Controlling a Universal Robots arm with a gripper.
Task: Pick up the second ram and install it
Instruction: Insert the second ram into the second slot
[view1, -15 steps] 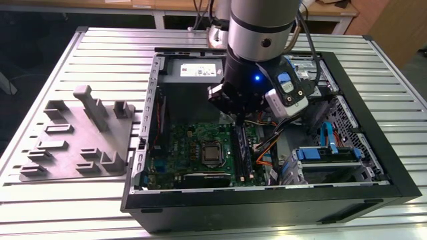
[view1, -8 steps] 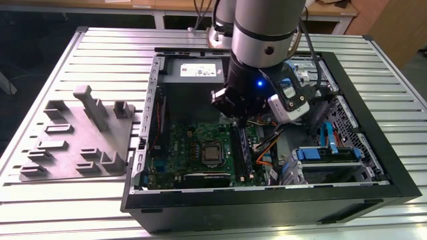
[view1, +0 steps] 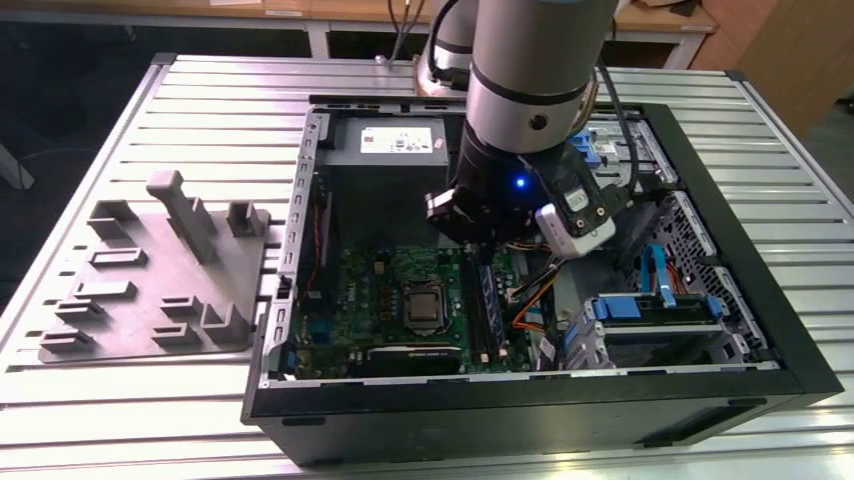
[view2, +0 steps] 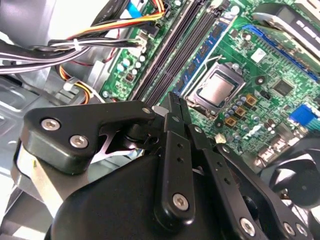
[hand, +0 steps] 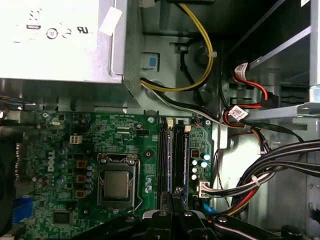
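Observation:
The second ram (view1: 489, 305) is a thin dark blue-green stick. It stands on edge in the black memory slots (hand: 163, 155) beside the processor socket (view1: 424, 305) on the green motherboard (view1: 367, 290). In the second wrist view its bluish face (view2: 206, 54) runs along the slots. My gripper (view1: 477, 246) hangs inside the open computer case, over the stick's far end. Its fingers are pressed together, and nothing shows between them in either wrist view (view2: 172, 100) (hand: 172, 197). I cannot tell if the tips touch the stick.
The grey power-supply box (view1: 387, 140) lies beyond the slots. Bundled cables (view1: 534, 305) and a drive cage with blue tabs (view1: 654, 308) crowd the exterior view's right side of the case. A grey fixture plate (view1: 147, 280) lies on the slatted table, on the exterior view's left.

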